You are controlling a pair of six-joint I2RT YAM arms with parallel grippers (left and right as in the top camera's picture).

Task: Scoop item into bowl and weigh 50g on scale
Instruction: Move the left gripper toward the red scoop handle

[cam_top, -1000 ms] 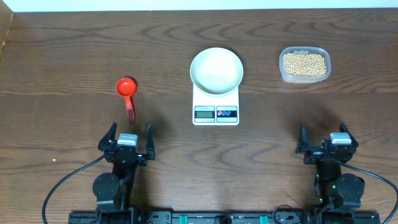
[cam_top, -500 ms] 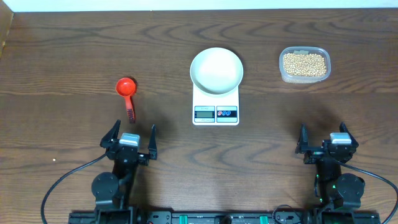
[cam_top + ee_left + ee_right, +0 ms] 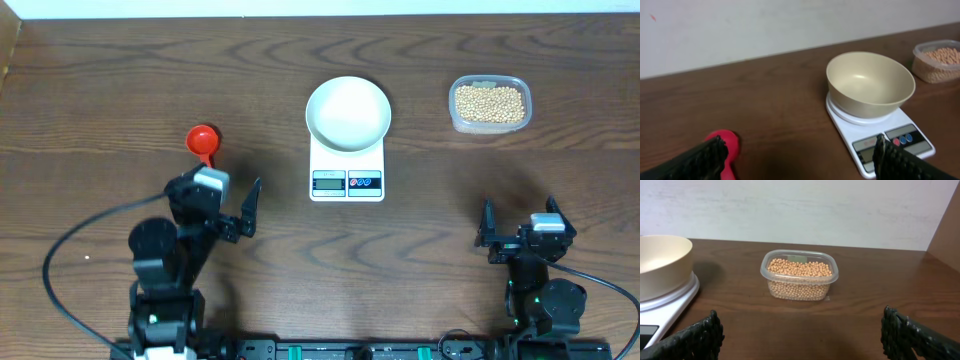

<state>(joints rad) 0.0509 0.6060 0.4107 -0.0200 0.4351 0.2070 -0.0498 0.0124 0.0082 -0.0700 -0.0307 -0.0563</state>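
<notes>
The empty white bowl [image 3: 348,112] stands on the white scale [image 3: 347,183] at the table's middle. It also shows in the left wrist view [image 3: 870,82], on the scale [image 3: 890,142]. The tan beans [image 3: 489,103] fill a clear container at the far right, also seen in the right wrist view [image 3: 799,269]. A red scoop [image 3: 203,139] lies left of the scale, its handle partly under my left gripper [image 3: 215,200], which is open and empty. In the left wrist view the scoop's cup [image 3: 724,142] sits by the left finger. My right gripper [image 3: 520,220] is open and empty near the front right.
The clear rounded-rectangular container [image 3: 799,295] stands alone, right of the scale [image 3: 665,305]. A wall runs along the table's far edge. Black cables trail from both arm bases at the front edge.
My left arm has lifted and reached forward, turning slightly right, so its open gripper now sits over the scoop's handle. The right arm has not moved.
</notes>
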